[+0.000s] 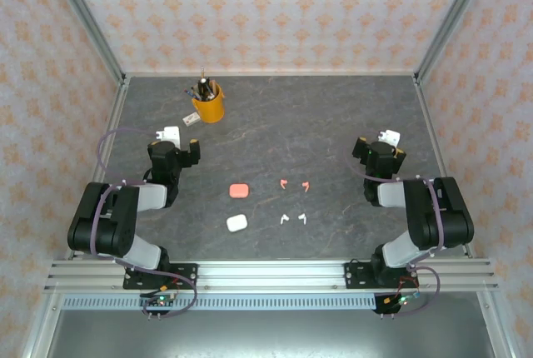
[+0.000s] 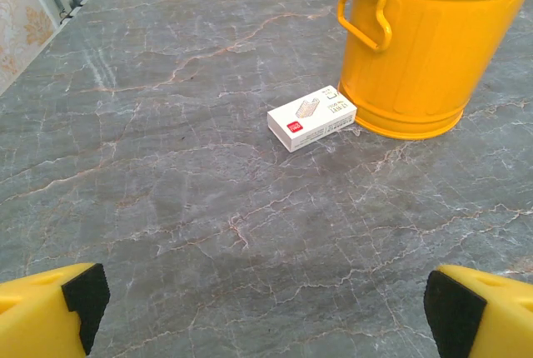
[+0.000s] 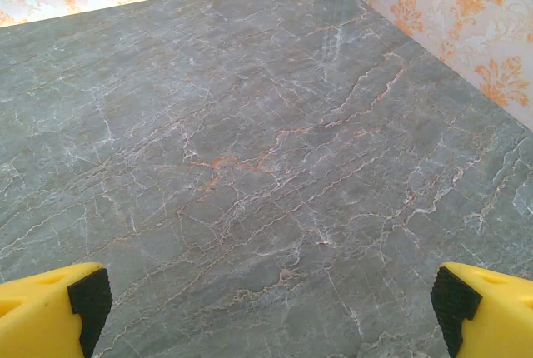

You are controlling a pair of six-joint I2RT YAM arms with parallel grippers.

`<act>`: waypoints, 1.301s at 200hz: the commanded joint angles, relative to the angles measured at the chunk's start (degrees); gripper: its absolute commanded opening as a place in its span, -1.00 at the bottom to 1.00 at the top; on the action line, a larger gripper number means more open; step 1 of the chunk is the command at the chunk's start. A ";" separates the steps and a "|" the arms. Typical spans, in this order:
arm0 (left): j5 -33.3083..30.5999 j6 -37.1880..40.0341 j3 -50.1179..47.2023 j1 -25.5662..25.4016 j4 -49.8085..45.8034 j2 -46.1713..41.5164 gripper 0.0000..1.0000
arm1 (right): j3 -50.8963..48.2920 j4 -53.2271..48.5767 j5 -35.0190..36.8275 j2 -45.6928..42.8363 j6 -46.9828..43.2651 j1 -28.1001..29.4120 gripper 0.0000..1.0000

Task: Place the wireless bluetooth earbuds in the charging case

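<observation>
Marbled counter [image 1: 333, 116] is carrying four earbuds [image 1: 284, 183] and two cases [image 1: 239, 191] between left jaws and right jaws, both standing wide, holding nothing.

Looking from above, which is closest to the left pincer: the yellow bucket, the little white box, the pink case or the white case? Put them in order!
Starting from the left pincer:
1. little white box, just ahead of it.
2. yellow bucket, a bit farther back, past the box.
3. pink case, off to its right, toward the middle.
4. white case, closer to the front edge, farthest.
</observation>
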 commanded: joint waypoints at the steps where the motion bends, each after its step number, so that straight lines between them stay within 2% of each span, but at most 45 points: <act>1: -0.30 -0.45 0.95 0.22 -0.43 0.22 1.00 | 0.14 1.06 -0.16 -0.72 0.44 -0.28 0.99; 175: -1.16 -0.21 1.13 -0.24 -0.56 0.20 1.00 | 0.24 0.93 -0.46 -0.75 0.56 -0.54 1.00; 186: -1.27 -0.12 2.15 -0.33 -3.10 -0.69 1.00 | -0.17 1.63 1.28 -1.63 0.94 -0.39 0.99; 194: -2.56 -0.54 4.14 -0.58 -7.61 -2.25 1.00 | 0.47 -2.69 2.65 -4.26 2.14 -0.41 0.99; 203: -3.92 -1.52 7.36 -0.59 -14.69 -3.57 1.00 | 0.35 -1.99 6.59 -5.18 2.08 0.36 0.99; 213: -4.16 -1.58 10.32 -0.46 -20.78 -4.30 1.00 | 2.87 -10.13 11.39 -8.38 4.11 0.86 0.99; 233: -4.39 -2.28 11.87 -0.50 -24.27 -6.42 1.00 | 8.02 -23.79 12.64 -13.12 7.94 0.86 0.99; 248: -4.44 -4.00 13.36 -0.45 -26.90 -8.14 1.00 | 11.68 -31.18 14.60 -15.22 14.96 0.78 0.99; 260: -3.60 -6.19 15.10 -0.63 -29.30 -9.81 1.00 | 16.97 -43.79 20.23 -15.42 25.94 0.56 1.00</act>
